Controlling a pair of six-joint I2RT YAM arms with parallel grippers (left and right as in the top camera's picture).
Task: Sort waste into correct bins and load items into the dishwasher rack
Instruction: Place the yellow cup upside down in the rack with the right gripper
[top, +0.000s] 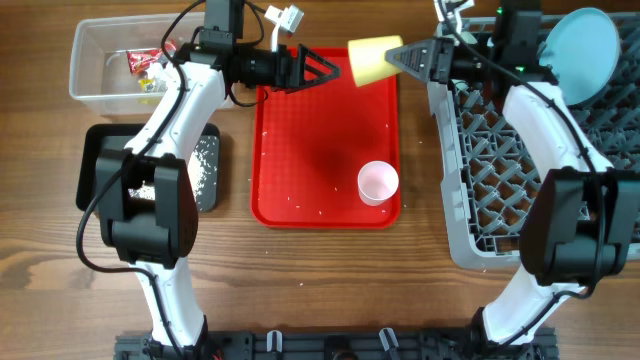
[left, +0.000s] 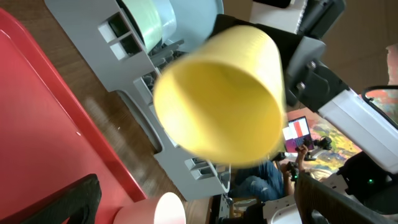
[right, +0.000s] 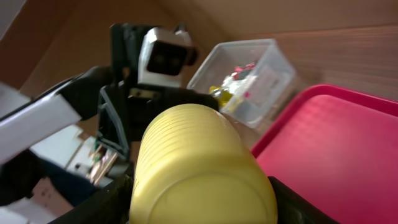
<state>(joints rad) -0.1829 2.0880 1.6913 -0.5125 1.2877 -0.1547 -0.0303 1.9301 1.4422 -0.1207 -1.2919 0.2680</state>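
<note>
Our right claw (top: 398, 56) grips the yellow cup (top: 372, 62) over the red tray's (top: 310, 150) far edge; our left claw (top: 335, 68) stands open just beside the cup, over that tray too

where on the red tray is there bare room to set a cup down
Bare: on the red tray, the left half and middle, from its left rim to the pink cup, only stray rice grains. Crowded: the far edge, where left fingers and right fingers flank the yellow cup.
</note>
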